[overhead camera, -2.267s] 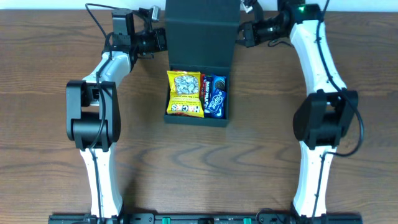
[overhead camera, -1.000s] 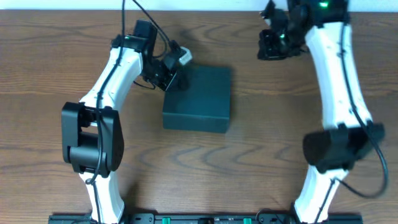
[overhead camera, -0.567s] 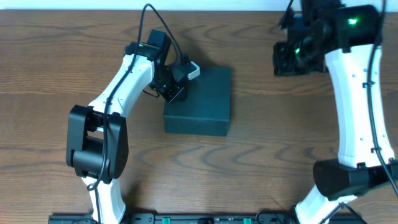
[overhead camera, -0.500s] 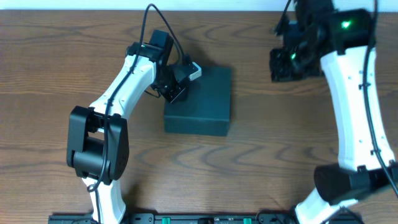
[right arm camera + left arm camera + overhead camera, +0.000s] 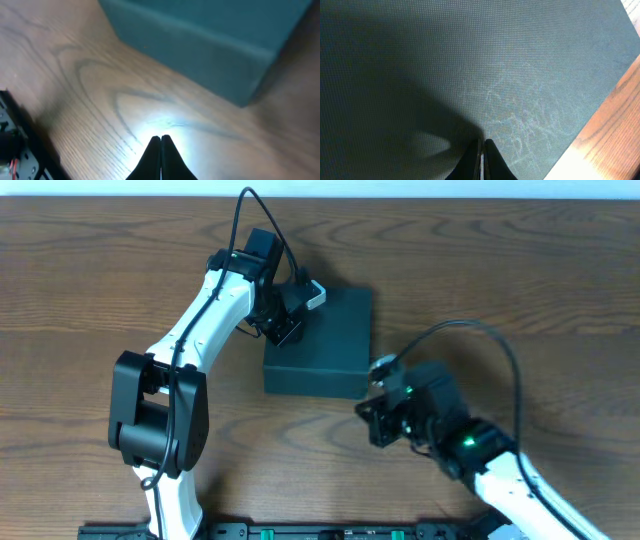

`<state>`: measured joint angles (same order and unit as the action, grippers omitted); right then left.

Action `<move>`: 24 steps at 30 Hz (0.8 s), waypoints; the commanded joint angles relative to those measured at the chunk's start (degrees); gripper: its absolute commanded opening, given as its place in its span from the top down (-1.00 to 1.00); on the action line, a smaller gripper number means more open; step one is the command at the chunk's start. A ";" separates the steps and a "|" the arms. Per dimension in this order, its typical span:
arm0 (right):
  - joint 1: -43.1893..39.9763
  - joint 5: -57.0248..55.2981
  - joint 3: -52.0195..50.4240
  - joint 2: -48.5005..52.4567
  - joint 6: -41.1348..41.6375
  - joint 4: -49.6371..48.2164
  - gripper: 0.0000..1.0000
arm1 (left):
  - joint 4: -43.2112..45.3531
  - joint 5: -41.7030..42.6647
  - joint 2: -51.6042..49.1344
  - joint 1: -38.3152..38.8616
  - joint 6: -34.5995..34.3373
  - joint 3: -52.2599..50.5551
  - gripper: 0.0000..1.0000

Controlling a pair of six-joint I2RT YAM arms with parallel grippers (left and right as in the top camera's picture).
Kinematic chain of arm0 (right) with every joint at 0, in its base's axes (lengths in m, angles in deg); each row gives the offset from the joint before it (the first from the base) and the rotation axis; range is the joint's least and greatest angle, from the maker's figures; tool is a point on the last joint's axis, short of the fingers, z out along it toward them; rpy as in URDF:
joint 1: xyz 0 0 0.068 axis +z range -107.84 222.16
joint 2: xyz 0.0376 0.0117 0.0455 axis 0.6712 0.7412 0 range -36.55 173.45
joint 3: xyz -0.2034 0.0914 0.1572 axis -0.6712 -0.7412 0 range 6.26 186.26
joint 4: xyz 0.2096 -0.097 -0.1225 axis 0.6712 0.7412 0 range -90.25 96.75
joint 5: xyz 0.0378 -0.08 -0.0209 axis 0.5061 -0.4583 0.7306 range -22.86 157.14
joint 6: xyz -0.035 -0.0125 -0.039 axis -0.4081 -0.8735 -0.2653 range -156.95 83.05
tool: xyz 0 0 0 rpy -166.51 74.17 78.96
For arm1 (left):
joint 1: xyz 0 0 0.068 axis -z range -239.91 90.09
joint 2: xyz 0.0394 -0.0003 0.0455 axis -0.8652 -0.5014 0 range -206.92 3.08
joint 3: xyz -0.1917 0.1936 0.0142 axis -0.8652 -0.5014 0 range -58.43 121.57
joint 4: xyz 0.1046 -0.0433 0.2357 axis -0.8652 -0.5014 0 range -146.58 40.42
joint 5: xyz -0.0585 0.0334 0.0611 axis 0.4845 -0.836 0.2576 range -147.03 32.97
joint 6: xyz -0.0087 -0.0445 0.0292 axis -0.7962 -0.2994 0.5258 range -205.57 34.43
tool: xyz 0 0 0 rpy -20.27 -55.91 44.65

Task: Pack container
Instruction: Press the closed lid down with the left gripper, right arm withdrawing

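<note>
As my left claw (image 5: 481, 143) came down on the container (image 5: 335, 345), its two fingers were pressed together with nothing between them. The tips met their own shadow on the dark green lid (image 5: 470, 60), though I could not tell whether they pushed on it or sat just above it. That lid filled almost the whole wrist view, matte and finely textured, with a strip of wood showing past its right edge. From overhead, the claw stood at the far left corner of the box, and my left arm (image 5: 205, 310) bent up to it from the near left, a black cable (image 5: 245, 210) looping over the wrist.

My right claw (image 5: 161, 138) was likewise fully closed and empty, its tips pointed at bare wood just beside the container's near side, apart from the box. The near right corner of the box rose beyond the tips. My right arm (image 5: 500, 470) reached in from the near right, a green light (image 5: 465, 442) glowing on it.

The container lay flat near the middle of the brown wooden surface (image 5: 100, 280), its lid shut, between my two arms.
</note>
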<state>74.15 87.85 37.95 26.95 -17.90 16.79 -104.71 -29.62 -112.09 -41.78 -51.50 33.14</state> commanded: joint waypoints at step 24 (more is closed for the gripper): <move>2.05 -0.48 3.13 18.36 12.57 -20.68 0.97 | -4.61 4.96 1.11 0.00 -3.41 -0.66 0.89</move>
<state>75.88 81.55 38.86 49.75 -5.97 -6.95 -107.53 -27.06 -112.09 -41.80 -53.12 33.14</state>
